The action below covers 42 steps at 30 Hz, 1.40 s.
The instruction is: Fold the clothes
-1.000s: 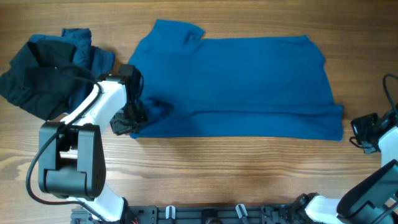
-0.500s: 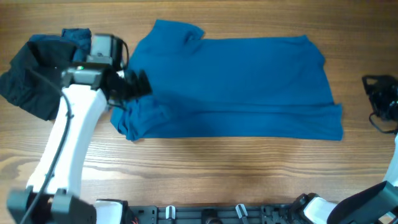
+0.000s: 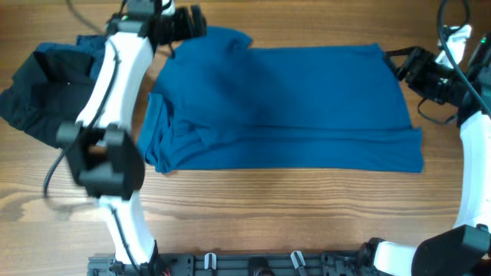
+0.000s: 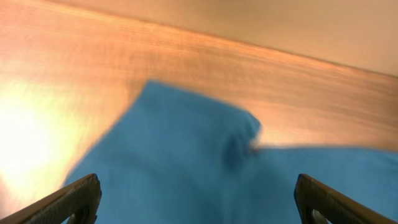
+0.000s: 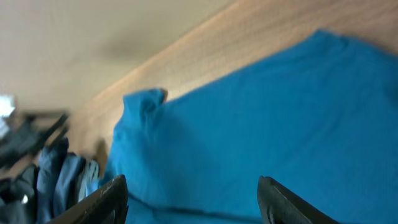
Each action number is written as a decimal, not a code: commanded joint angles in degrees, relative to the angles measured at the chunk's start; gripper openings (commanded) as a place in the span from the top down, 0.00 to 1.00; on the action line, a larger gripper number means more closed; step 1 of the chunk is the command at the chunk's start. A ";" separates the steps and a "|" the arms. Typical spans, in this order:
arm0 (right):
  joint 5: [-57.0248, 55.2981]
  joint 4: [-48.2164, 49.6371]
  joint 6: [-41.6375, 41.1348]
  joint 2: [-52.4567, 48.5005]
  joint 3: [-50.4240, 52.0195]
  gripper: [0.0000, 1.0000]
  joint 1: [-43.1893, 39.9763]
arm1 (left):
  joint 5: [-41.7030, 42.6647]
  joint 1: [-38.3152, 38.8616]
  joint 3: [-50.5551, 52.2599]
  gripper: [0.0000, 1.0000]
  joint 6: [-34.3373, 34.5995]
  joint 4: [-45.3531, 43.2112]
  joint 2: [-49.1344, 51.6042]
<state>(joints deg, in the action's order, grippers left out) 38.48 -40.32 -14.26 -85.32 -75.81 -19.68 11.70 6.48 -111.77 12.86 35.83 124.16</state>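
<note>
The large mid-blue T-shirt of the clothes lies spread across the table's middle, its lower left part rumpled into folds. My left gripper hovers at the shirt's far left corner. In the left wrist view it stands wide open over blue cloth, with nothing between its fingers. My right gripper is at the shirt's far right corner. The right wrist view shows it open above the shirt, holding nothing.
A heap of dark and blue garments lies at the left, beside the left arm, and shows in the right wrist view. Bare wood table runs along the front. The robot base rail is at the near edge.
Both grippers have opened. The left arm swung from the shirt's near left edge to its far left corner, leaving that edge rumpled. The right arm moved from the table's right side to the far right corner.
</note>
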 commanded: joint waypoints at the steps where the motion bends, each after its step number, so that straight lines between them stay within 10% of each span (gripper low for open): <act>1: -1.49 -4.44 2.75 -0.61 -0.74 0.32 0.44 | -0.17 0.46 -3.34 0.01 -7.08 -7.87 9.66; 14: -9.62 -18.49 8.31 -0.63 -0.61 0.34 0.44 | -5.38 3.91 -3.32 0.32 -13.97 -24.83 24.09; 19: -9.66 -17.09 8.28 -0.63 -0.61 0.34 0.44 | -6.08 3.89 -3.34 0.96 -13.84 -21.73 21.40; 28: -17.99 -3.17 3.13 -0.63 -0.61 0.27 0.44 | -8.13 4.59 -3.34 0.96 -13.46 -8.37 1.36; 42: -11.23 23.54 -1.03 -21.35 -0.63 0.26 0.17 | -12.94 8.90 -3.32 0.96 -6.38 26.03 -2.14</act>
<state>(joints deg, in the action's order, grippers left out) 22.09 -21.34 -14.06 -100.88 -75.88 -19.33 0.95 15.66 -115.02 3.77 60.53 121.86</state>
